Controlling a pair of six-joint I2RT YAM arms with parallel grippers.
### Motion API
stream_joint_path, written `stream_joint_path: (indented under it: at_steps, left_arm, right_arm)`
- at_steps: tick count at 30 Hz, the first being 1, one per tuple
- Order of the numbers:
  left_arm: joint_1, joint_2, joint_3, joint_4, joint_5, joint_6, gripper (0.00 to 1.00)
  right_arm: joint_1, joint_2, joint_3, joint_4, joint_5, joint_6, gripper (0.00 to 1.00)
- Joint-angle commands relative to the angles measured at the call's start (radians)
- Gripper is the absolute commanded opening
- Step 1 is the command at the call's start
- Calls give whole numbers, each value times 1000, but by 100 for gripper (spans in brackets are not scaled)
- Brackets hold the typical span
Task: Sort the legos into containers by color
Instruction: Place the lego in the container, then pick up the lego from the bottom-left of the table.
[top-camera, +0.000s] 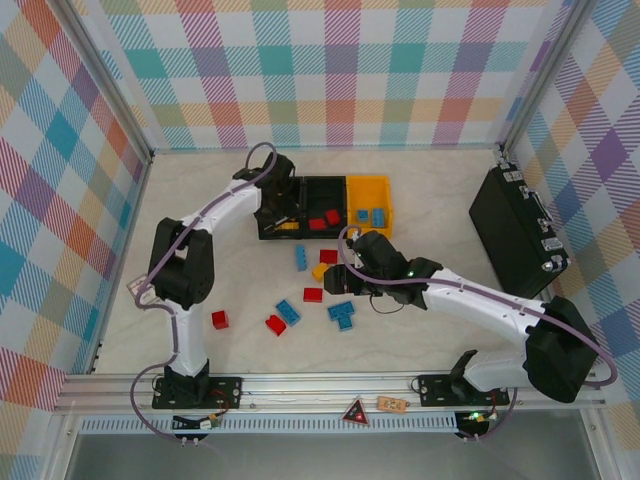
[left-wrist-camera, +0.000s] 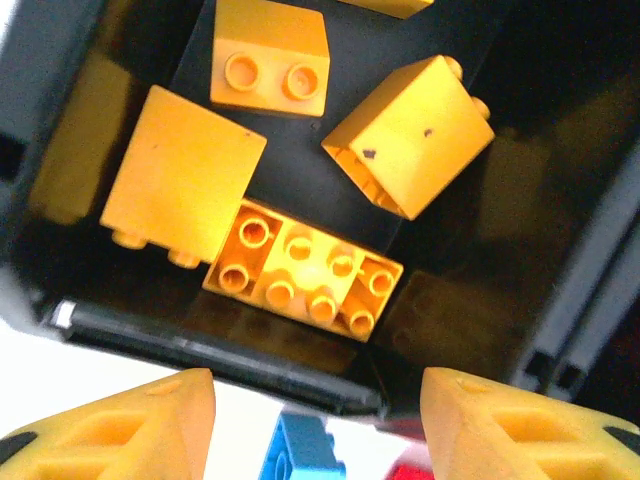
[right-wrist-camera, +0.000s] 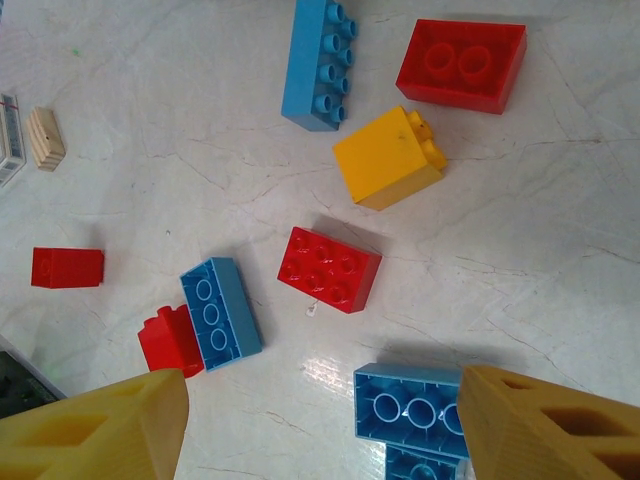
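Three joined containers stand at the back: a left black bin (top-camera: 268, 232), a middle black bin (top-camera: 312, 183) with red legos (top-camera: 325, 218), and a yellow-orange bin (top-camera: 369, 185) with blue legos (top-camera: 371, 215). My left gripper (top-camera: 280, 212) hangs over the left black bin, open and empty (left-wrist-camera: 318, 420); below it lie several yellow legos (left-wrist-camera: 300, 280). My right gripper (top-camera: 352, 262) hovers open (right-wrist-camera: 325, 420) above loose legos on the table. A blue brick (right-wrist-camera: 410, 410) lies by its right finger, a red brick (right-wrist-camera: 330, 268) beyond, and a yellow brick (right-wrist-camera: 388, 157) farther off.
More loose bricks lie on the white table: red (top-camera: 220, 319), red (top-camera: 275, 324), blue (top-camera: 288, 311), blue (top-camera: 301, 258). A large black latched case (top-camera: 515, 230) stands at the right. Small cards (top-camera: 392, 404) rest on the front rail. Checked walls enclose the table.
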Motion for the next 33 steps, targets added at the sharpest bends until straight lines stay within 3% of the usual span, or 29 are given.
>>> stream_joint_path:
  at_steps: [1,12,22,28,33]
  left_arm:
    - [4,-114,-51,9,23,31,57]
    - [-11,-311,-231,-14,23,125,59]
    - [-12,-577,-496,-125,-57,190,67]
    - [-15,-719,-691,-225,-121,154,78]
    - [-19,-815,-824,-269,-179,64,80]
  right_arm:
    - [-8,5,16,5,-5,1,72]
    - [-8,-1,28,-28,-12,-28,72]
    - [-7,2,57,-11,-203,-173,72]
    - [-6,45,69,20,-269,-179,72]
    - [-2,79,70,47,-290,-166,72]
